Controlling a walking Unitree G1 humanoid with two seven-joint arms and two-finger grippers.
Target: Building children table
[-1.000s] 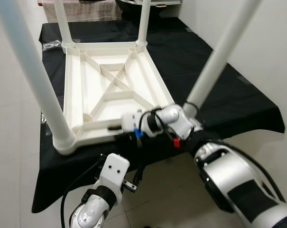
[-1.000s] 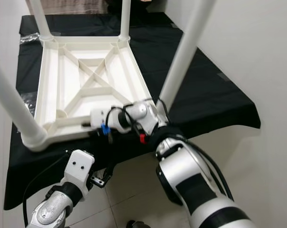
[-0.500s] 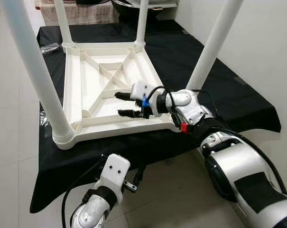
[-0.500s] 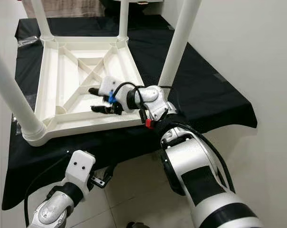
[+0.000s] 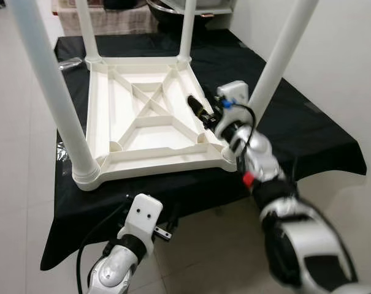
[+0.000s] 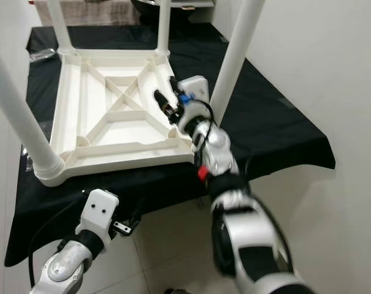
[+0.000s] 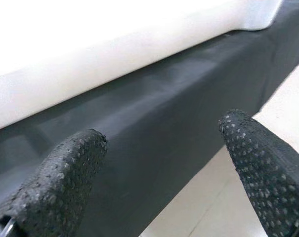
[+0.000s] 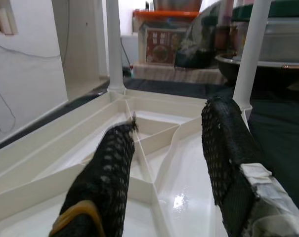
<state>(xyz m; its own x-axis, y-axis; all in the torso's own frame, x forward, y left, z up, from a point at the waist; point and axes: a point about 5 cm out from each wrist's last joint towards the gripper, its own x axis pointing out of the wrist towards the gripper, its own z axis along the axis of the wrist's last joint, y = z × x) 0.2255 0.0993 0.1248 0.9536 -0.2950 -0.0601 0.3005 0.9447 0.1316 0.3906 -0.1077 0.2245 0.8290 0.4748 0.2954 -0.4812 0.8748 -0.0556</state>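
Note:
The white children's table lies upside down on a black-covered table, with its legs pointing up. The near-left leg and the near-right leg stand close to me. My right gripper hovers open over the tabletop's right rim, just left of the near-right leg, with nothing between its fingers. It looks along the ribbed underside. My left gripper hangs open and low, above the front edge of the black cloth.
A white wall runs along the right. Tiled floor lies in front of the cloth edge and to the left. A clear plastic bag sits at the far left corner, and pots and boxes stand behind the table.
My right gripper has moved from the tabletop's near front rim, across the underside, to the right rim beside the near-right leg. The left arm stays low. The camera shifted slightly.

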